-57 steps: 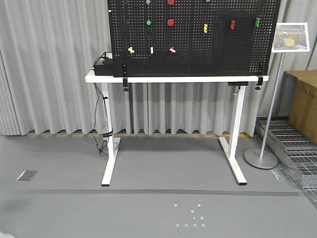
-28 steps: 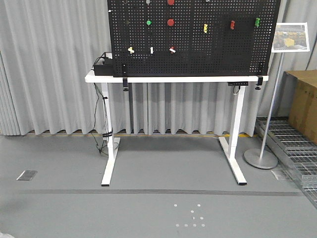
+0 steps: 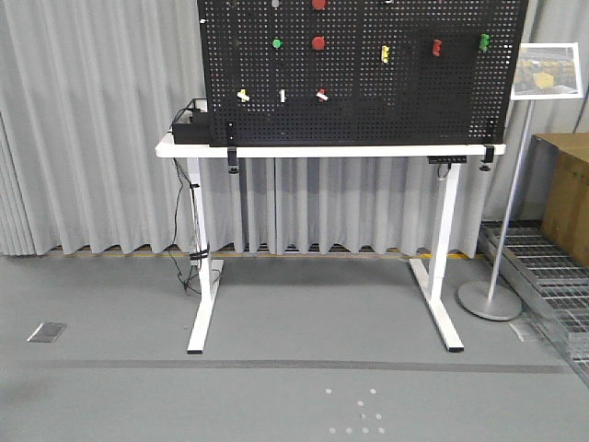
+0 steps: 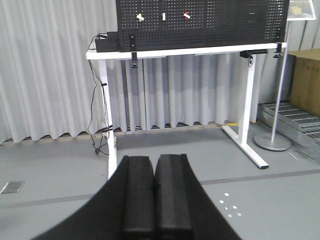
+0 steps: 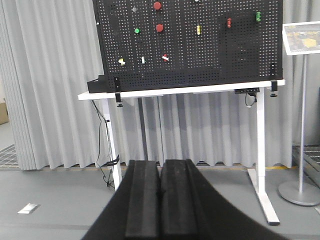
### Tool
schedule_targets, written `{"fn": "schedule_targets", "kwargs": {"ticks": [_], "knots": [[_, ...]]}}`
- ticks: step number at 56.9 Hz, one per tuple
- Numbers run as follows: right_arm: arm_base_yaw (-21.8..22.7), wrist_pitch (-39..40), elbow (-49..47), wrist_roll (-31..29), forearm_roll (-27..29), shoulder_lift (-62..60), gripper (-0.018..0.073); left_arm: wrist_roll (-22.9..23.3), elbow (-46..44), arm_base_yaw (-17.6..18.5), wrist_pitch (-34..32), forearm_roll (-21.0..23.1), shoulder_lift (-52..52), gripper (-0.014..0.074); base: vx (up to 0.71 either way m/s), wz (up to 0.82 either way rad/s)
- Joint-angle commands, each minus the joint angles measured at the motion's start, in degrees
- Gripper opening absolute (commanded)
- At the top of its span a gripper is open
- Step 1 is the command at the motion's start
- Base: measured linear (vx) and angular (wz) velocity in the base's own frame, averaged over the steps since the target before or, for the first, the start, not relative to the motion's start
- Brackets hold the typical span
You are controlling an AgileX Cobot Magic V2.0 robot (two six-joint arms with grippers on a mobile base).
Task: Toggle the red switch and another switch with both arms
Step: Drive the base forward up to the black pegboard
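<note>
Our black padded left gripper (image 4: 154, 165) and right gripper (image 5: 160, 167) are pressed closed, empty. Past grey floor (image 3: 294, 313), a white-framed table (image 3: 368, 149) bears a black pegboard (image 3: 386, 101); its small red toggle switch (image 3: 321, 95) is right of the pale yellow toggle switch (image 3: 243, 95). Grey pleated curtains (image 3: 92, 120) hang behind.

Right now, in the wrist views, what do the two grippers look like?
Both look alike: the left gripper and right gripper each show two matte black, block-like fingers with rounded tips, widening into a black base. No cables, markings or labels are visible.
</note>
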State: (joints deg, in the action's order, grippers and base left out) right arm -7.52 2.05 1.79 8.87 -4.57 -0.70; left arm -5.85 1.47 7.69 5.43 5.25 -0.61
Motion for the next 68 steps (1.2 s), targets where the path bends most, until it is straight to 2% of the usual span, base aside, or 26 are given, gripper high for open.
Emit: {"fn": "schedule_targets", "kwargs": {"ticks": [1, 28, 68], "knots": [[0.26, 4.66, 0.29, -0.52, -0.53, -0.56, -0.0006, 0.32, 1.18, -0.14, -4.87, 0.05, -1.07, 0.0003, 0.22, 0.06], [0.26, 4.66, 0.29, -0.52, -0.53, -0.56, -0.0006, 0.32, 1.18, -0.14, -4.87, 0.05, -1.07, 0.0003, 0.31, 0.11], [0.26, 4.66, 0.29, -0.52, -0.53, -0.56, -0.0006, 0.32, 1.18, -0.14, -4.87, 0.05, -1.07, 0.0003, 0.48, -0.05]]}}
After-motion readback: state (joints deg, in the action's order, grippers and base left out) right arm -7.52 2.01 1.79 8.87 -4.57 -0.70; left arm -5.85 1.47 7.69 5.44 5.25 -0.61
